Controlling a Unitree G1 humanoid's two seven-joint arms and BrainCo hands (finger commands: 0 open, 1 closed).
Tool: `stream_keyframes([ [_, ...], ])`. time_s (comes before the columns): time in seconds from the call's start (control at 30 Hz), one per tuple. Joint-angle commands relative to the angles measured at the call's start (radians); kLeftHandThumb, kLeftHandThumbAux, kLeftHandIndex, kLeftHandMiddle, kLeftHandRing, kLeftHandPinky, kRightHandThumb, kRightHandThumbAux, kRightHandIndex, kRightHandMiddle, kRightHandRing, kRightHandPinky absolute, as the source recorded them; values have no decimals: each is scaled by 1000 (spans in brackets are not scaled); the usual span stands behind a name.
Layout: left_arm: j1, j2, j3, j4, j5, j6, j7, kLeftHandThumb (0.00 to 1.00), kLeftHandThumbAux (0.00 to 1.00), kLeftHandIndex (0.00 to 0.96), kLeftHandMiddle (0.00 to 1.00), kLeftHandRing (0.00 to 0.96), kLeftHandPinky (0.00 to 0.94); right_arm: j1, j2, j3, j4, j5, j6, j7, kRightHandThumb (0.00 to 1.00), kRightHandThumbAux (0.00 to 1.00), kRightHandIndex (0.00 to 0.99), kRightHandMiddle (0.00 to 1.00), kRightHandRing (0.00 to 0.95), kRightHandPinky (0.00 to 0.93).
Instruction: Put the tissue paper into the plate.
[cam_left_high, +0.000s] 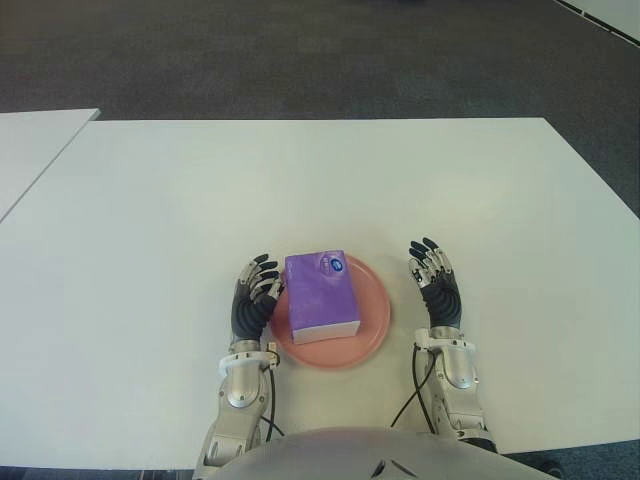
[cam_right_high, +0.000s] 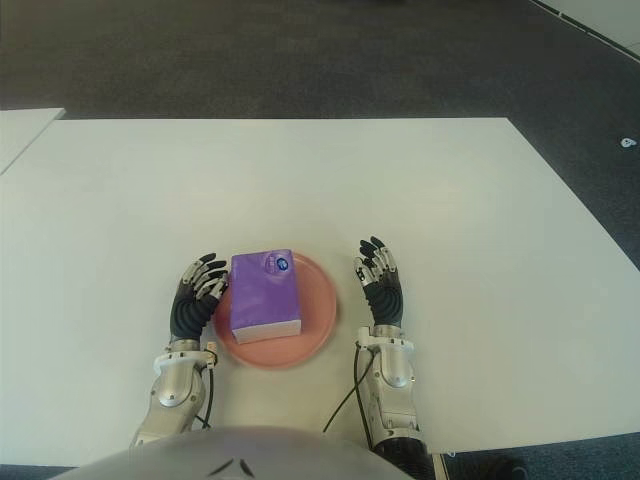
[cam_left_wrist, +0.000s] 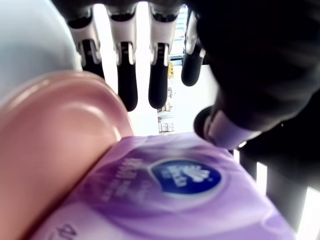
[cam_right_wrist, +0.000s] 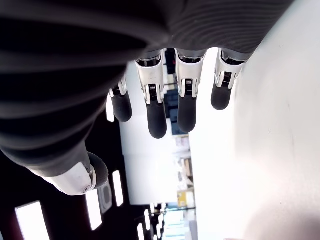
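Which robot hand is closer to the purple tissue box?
Left. The left hand is right beside the tissue box at the plate's edge; the right hand is open, beyond the plate's other side.

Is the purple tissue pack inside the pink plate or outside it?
Inside: the tissue pack lies flat on the pink plate, whose rim shows around it; neither hand holds it.

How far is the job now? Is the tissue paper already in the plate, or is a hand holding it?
Done: the purple tissue pack lies in the pink plate. In hand: nothing. The left hand shows beside the pack's left edge with fingers spread, not gripping it; whether they touch is unclear. The right hand shows right of the plate, open and empty. Left: nothing visible, except perhaps drawing the hands away.
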Motion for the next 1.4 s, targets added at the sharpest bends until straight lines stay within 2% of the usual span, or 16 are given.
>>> stream_keyframes([
  [0.03, -18, -20, -16, 42, 0, -30, -20, 247, 657, 216, 290, 311, 341, 22, -4, -15, 43, -6, 26, 2, 307, 625, 147, 243, 189, 141],
  [0.27, -42, -18, -12, 93, -8, -77, -37, 257, 670, 196, 295, 318, 349, 12, -12, -30, 51, -4, 27, 11, 303, 633, 150, 251, 192, 134],
  [0.5, -59, -17, -10, 139, -8, -128, -48, 258, 671, 187, 291, 319, 351, -3, -26, -52, 76, 16, 18, 33, 312, 642, 160, 265, 214, 183],
  [0.77, -117, -3, 34, 266, -54, -211, -84, 234, 635, 205, 300, 320, 345, -20, -41, -85, 113, 34, 2, 56, 311, 633, 161, 262, 230, 207],
  [1.17, -111, -37, 17, 279, -35, -246, -60, 253, 646, 188, 297, 304, 329, -31, -65, -124, 129, 86, -9, 122, 319, 602, 162, 251, 226, 212],
  [1.4, -103, -33, 10, 276, -39, -264, -69, 257, 661, 184, 298, 306, 339, -38, -73, -139, 147, 87, -19, 144, 308, 596, 161, 248, 228, 219],
])
